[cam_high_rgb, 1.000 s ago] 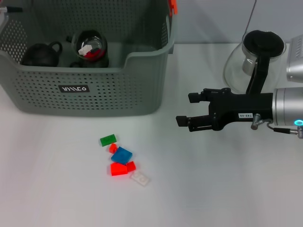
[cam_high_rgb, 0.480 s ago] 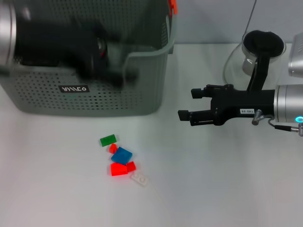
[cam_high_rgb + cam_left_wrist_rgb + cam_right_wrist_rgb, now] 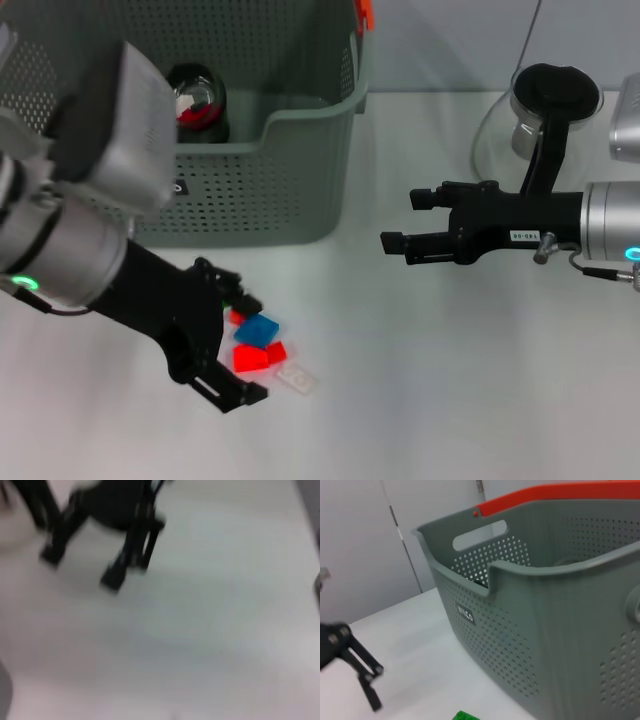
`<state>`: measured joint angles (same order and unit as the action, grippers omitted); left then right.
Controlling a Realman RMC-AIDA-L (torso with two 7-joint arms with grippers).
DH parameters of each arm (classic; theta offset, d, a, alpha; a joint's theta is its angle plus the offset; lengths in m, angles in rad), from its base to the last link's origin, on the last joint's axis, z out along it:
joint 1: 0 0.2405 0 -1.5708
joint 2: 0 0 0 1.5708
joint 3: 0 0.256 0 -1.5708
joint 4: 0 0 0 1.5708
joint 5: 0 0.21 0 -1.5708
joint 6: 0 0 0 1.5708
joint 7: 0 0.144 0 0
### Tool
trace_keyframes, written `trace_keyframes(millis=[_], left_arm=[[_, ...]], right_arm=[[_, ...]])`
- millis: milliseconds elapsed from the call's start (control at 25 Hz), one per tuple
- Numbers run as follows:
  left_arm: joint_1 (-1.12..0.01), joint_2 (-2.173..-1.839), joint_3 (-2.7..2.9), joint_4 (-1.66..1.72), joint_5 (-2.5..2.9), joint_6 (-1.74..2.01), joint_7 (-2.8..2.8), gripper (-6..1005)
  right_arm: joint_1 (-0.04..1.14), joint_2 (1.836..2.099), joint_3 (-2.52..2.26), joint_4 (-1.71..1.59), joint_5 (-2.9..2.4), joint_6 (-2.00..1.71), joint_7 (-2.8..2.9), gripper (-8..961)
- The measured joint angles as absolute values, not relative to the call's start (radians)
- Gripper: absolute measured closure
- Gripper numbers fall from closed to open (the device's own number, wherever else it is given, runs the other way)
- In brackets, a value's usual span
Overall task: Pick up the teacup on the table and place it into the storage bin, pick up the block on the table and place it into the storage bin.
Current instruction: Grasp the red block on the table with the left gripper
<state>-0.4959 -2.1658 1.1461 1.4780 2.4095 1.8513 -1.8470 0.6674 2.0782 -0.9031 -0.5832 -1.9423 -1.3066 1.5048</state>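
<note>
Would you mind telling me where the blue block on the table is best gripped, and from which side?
Grip the blue block across its two long edges, from above: it lies flat, and red blocks crowd its near and far-left sides. The open left tool is over the cluster.

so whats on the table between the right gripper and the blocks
Nothing: in the head view, bare table separates the open right gripper from the blocks.

Green block behind left claw

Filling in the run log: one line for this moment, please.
left end effector: open, over blocks | right end effector: open, idle | storage bin: holds cup
</note>
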Motion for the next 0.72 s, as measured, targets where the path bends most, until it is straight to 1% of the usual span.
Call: trace_keyframes(millis=[200,440,720], left_arm=[[-0.528,-2.166,1.257,1.438,2.563,1.798,-1.906,49],[-0.591,-2.166,1.366,1.320,2.707,1.728,-1.959,50],[-0.615,-2.169,1.403,1.280,2.744,1.651,-2.039,50]], right_arm=[[0.666,2.077,-0.904,-0.583,-1.940,-1.298,1.505,41],[0.669,2.081,-0.904,-0.583,-1.939,-1.289,1.505,42],[0.671,2.085,-0.902,-0.587,-1.938,-1.286,1.505,42]])
